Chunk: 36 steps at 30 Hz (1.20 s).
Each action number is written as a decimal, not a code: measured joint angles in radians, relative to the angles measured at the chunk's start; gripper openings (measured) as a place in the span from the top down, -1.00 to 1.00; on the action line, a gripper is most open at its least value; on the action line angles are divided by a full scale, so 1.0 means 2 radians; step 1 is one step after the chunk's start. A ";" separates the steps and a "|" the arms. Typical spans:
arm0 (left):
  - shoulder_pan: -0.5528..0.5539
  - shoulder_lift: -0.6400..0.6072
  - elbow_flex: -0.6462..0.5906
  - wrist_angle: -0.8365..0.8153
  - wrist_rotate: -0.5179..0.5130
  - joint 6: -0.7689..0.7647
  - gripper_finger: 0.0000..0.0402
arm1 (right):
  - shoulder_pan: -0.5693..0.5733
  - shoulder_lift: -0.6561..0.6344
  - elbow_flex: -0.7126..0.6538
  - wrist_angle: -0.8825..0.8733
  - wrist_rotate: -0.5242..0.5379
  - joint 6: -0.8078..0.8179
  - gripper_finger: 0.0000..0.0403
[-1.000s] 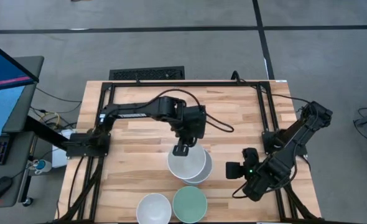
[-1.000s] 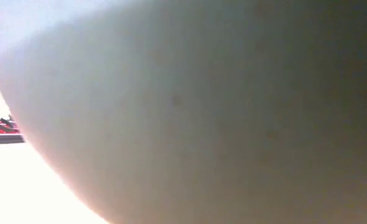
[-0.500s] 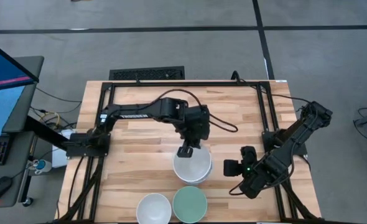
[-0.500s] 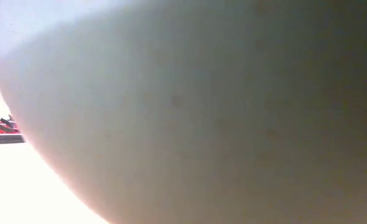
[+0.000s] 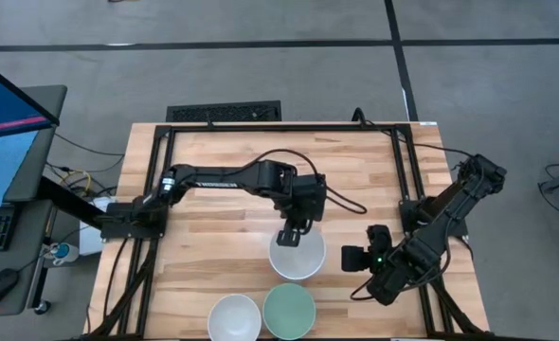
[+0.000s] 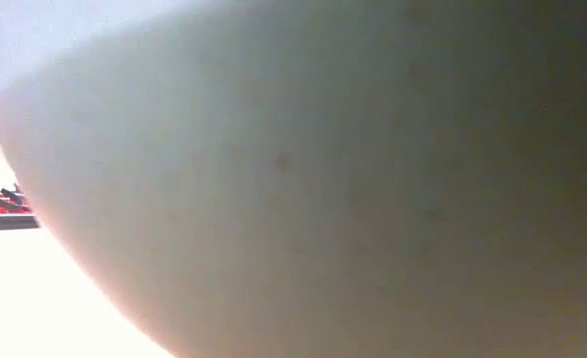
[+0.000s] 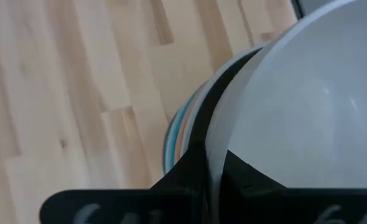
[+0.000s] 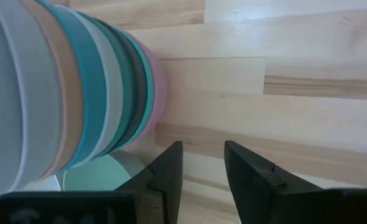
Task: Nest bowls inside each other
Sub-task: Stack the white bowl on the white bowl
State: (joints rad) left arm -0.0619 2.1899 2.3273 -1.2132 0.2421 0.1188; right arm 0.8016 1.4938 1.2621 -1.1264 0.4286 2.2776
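A stack of nested bowls point(image 8: 90, 93) stands on the table at centre, toward the near edge. From the side it shows white, orange, turquoise, dark green and pink rims. A white bowl point(image 5: 298, 256) tops it, and my left gripper point(image 5: 289, 234) is shut on that bowl's far rim. My right gripper point(image 5: 353, 258) waits open to the right of the stack, with open fingers point(image 8: 202, 165) pointing at the stack's base and touching nothing. A single white bowl point(image 5: 235, 317) and a mint green bowl point(image 5: 289, 311) rest on their bases at the near edge. My left gripper pinches the top white bowl's rim point(image 7: 218, 134) on its far side, one finger point(image 7: 246, 177) inside the bowl and one finger point(image 7: 190, 171) outside. The fingers come from above, pointing down. The bowl sits upright over the stack's black and blue rims point(image 7: 199, 118); whether it rests fully in them I cannot tell.
One bowl's pale wall point(image 6: 323, 199) stands right against the low camera and fills that view. Bare wooden table point(image 5: 213, 204) lies to the left and far side of the stack. A dark metal frame point(image 5: 261, 128) runs along the table's edges.
My left gripper carried the white bowl a short way toward the table's right and near edges. A second ago the bowl hung off to the stack's left, with the stack showing beside it; now it sits centred over the stack. The right arm stayed in place.
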 joint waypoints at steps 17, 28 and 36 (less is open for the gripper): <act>0.011 -0.002 0.008 -0.061 0.017 -0.017 1.00 | -0.001 0.000 0.000 -0.021 0.000 -0.002 0.32; 0.003 -0.003 0.014 -0.035 0.023 -0.030 0.99 | -0.001 0.000 0.000 -0.021 0.000 -0.001 0.33; 0.002 -0.002 0.014 -0.043 0.030 -0.038 0.63 | -0.001 0.000 0.000 -0.023 0.000 -0.003 0.33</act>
State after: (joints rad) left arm -0.0586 2.1849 2.3562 -1.2991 0.3020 0.0438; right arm 0.8005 1.4940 1.2621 -1.1730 0.4278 2.2717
